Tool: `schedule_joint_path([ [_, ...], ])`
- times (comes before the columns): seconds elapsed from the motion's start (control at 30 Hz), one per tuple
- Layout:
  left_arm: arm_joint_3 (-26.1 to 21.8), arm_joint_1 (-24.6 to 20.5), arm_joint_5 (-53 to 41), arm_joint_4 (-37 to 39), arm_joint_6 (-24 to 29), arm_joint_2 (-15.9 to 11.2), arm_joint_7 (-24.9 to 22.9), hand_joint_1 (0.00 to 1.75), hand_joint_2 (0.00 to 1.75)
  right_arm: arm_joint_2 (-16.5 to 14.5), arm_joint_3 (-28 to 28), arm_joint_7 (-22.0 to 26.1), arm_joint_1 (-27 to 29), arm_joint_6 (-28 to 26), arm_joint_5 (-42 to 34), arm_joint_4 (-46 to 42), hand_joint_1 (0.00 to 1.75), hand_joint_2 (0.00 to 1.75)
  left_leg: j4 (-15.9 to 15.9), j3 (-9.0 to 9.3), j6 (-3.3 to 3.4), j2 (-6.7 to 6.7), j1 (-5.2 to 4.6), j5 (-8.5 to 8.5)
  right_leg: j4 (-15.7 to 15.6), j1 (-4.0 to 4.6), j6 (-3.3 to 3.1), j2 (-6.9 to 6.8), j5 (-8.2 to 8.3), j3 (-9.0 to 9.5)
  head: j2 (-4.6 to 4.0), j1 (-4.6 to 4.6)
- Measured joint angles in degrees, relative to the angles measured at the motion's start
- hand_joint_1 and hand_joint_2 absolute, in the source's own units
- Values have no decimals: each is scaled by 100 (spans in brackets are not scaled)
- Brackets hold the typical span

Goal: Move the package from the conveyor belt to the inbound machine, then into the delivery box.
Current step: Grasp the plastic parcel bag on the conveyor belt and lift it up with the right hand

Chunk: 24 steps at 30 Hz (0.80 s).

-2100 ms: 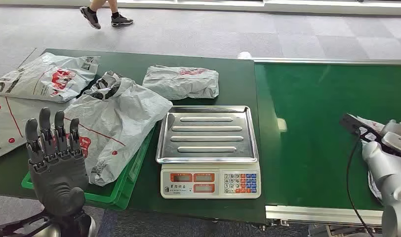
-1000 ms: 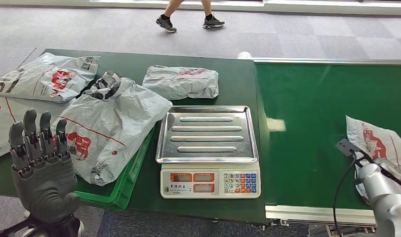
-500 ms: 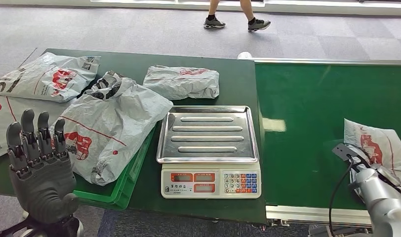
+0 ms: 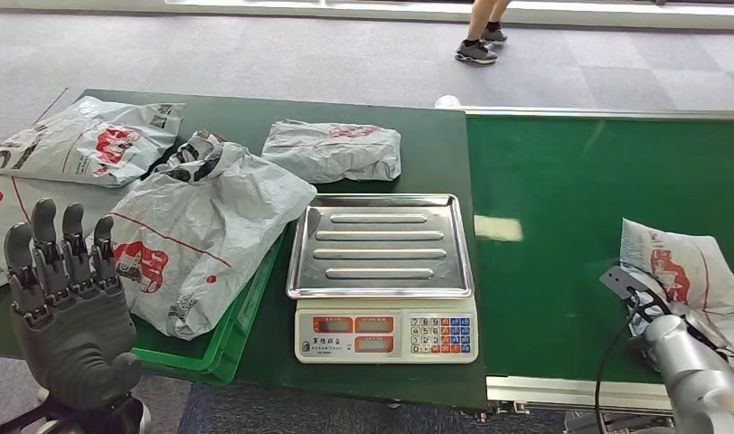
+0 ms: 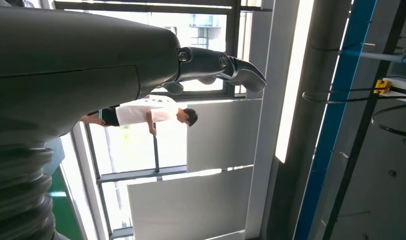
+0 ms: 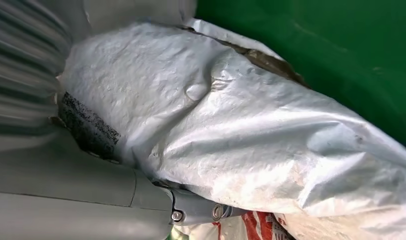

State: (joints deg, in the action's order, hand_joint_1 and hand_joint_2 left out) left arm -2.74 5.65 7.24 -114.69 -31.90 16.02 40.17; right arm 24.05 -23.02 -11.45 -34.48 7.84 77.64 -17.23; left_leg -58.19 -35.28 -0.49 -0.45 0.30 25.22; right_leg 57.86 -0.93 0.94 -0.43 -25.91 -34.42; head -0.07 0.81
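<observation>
The package [image 4: 684, 268] is a grey-white plastic mailer bag with a red printed logo, crumpled and lying flat on the green conveyor belt [image 4: 562, 199], close to the belt's near edge and well to the right of the scale [image 4: 381, 276]. From close up, its wrinkled skin [image 6: 251, 125] shows a dark printed patch and a bit of red print.

The scale, the inbound machine here, has a ribbed steel tray and an orange and blue keypad.

The delivery box [image 4: 221, 348] is a shallow green crate just left of the scale, a grey bag draped over it.
</observation>
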Motion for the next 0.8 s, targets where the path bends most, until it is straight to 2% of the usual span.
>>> schedule_joint_path([
  [0.13, -4, 6, 31, -60, 18, 0, 0, 0, 175, -143, -20, 99, 105, -332, 146, -234, 175, 175, 0, 6, 0, 11, 0, 4, 0, 0, 0, 12, 0, 0, 0, 0],
  [0.53, -4, 13, 28, -127, 173, 4, 0, 0, 175, -283, -82, -44, 222, -581, 404, -679, 175, 175, 0, 9, -1, 14, 0, 3, 0, 0, -1, 14, 0, 2, 0, 0],
  [0.8, -13, 24, 78, -194, 216, 4, 0, 0, 175, -409, -116, -143, 283, -942, 802, -1118, 175, 175, 2, -4, 0, 10, -2, 3, 1, -2, -1, 10, 0, -1, 0, 0],
])
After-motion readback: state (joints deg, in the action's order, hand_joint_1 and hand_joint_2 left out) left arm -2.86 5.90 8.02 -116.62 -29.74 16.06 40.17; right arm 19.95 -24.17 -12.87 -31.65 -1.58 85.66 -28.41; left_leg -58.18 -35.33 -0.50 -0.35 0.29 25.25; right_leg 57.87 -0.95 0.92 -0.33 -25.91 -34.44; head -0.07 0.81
